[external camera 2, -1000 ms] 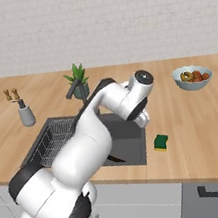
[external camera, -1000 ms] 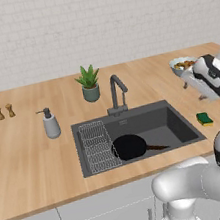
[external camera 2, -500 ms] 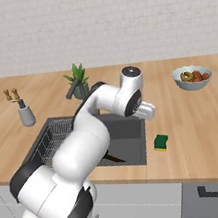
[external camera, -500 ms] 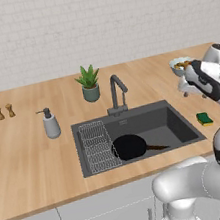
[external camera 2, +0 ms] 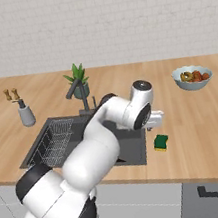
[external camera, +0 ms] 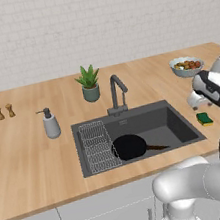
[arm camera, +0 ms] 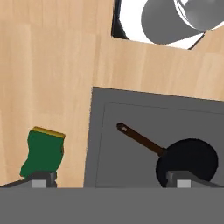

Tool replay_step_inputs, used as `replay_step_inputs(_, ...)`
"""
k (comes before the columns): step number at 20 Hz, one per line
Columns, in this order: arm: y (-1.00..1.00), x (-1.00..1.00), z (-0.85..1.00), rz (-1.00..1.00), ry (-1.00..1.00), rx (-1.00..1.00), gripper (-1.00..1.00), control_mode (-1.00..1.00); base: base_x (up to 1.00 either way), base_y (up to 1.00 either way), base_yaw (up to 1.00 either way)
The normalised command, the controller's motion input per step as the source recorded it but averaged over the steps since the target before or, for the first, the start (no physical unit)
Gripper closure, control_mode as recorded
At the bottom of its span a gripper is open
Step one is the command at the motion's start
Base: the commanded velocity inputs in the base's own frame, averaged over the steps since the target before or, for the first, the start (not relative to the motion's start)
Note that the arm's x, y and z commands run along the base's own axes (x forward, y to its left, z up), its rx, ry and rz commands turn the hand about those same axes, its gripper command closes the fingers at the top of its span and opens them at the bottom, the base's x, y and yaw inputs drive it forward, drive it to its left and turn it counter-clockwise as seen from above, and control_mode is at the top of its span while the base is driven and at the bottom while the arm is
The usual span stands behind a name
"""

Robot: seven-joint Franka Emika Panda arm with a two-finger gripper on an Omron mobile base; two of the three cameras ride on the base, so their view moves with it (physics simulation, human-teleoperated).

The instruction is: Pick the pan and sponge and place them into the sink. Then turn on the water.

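The black pan lies in the dark grey sink, its handle pointing right. In the hand view the pan sits at the lower right of the sink. The green and yellow sponge rests on the counter just right of the basin. It also shows as the sponge and the sponge. My gripper hovers open a little above and beside the sponge, over the sink's right rim, with nothing between its fingers. No water stream shows at the faucet.
A wire rack fills the sink's left part. A soap dispenser, a potted plant and two shakers stand behind and to the left. A bowl of fruit sits on the counter behind my gripper.
My hand has come down from above the sink's right part toward the counter by the sponge. The pan and the sponge have stayed where they were.
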Motion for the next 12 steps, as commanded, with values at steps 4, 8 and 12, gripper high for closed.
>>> replay_step_inputs(4, -0.19, 0.0, -0.24, 0.27, 0.15, -0.04, -1.0, -1.0, 0.0, 0.0, 0.0)
replay_step_inputs(8, -0.29, 0.04, -0.15, 0.01, 0.16, -0.04, -1.0, -1.0, 0.0, 0.0, 0.0)
replay_step_inputs(12, -0.41, 0.05, -0.18, 0.0, 0.05, -0.01, -1.0, -1.0, 0.0, 0.0, 0.0)
